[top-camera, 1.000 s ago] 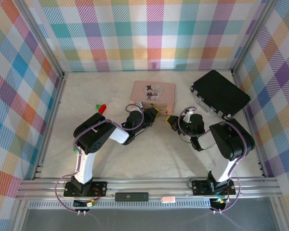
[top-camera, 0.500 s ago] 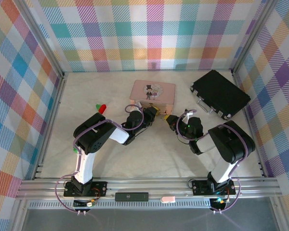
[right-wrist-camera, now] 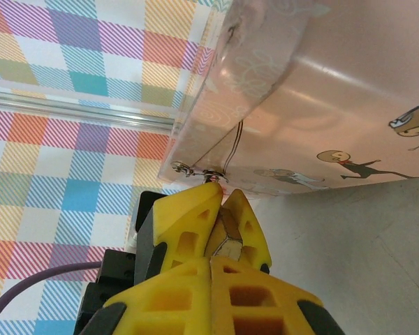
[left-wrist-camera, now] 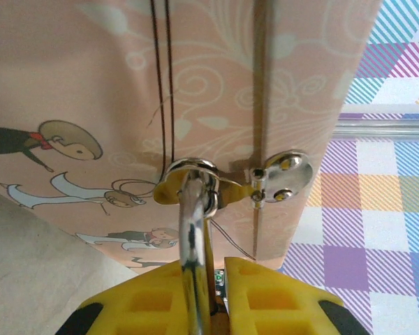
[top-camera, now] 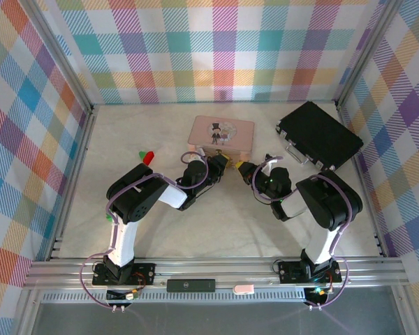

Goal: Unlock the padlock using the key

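Low in the right wrist view, the right tool (right-wrist-camera: 211,269) is pinched shut, any key too thin to see. The padlock (right-wrist-camera: 227,241) sits just above its tips, clamped by the left tool (left-wrist-camera: 213,273), its shackle (left-wrist-camera: 193,234) running up-frame to the hasp (left-wrist-camera: 195,171) on the pink box (right-wrist-camera: 335,105).

left arm (top-camera: 131,200) and right arm (top-camera: 328,202): black joints, white links, purple cables (right-wrist-camera: 63,273); yellow pocketed plastic fingers (right-wrist-camera: 181,225), black bases.

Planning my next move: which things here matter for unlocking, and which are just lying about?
Job:
padlock, clamped in left gripper
right gripper, shut
pink box it hangs on

Lying about:
black case
small red-and-green object
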{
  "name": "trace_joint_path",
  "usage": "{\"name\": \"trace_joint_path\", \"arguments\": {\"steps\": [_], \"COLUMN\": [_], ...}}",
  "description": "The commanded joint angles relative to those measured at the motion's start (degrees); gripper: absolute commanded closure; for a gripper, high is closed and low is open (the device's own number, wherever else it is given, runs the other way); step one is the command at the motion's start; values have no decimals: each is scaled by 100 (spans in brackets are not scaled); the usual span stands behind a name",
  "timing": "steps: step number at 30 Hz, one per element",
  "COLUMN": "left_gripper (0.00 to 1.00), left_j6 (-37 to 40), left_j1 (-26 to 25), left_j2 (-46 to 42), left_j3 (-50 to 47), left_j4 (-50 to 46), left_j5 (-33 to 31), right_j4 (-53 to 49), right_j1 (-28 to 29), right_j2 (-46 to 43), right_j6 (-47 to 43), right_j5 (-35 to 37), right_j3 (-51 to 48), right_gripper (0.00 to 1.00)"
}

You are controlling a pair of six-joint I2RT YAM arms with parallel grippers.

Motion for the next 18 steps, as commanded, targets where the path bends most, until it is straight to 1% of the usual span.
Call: {"name": "trace_joint_path", "arguments": {"steps": [1, 18], "left_gripper": [100, 100], "left_j6": [-46, -310], "left_j1": [-20, -52], "left_j2": [-8, 25], "left_j3": [54, 55], "left_j4": [591, 780], "left_j5": [-58, -37], "right_j4": [374, 378], "right_j1": [65, 162], "right_j2": [66, 209], "right_j6": [-72, -208], "right_j5": [56, 185], "right_j3": [142, 221], "right_gripper": [100, 100]}}
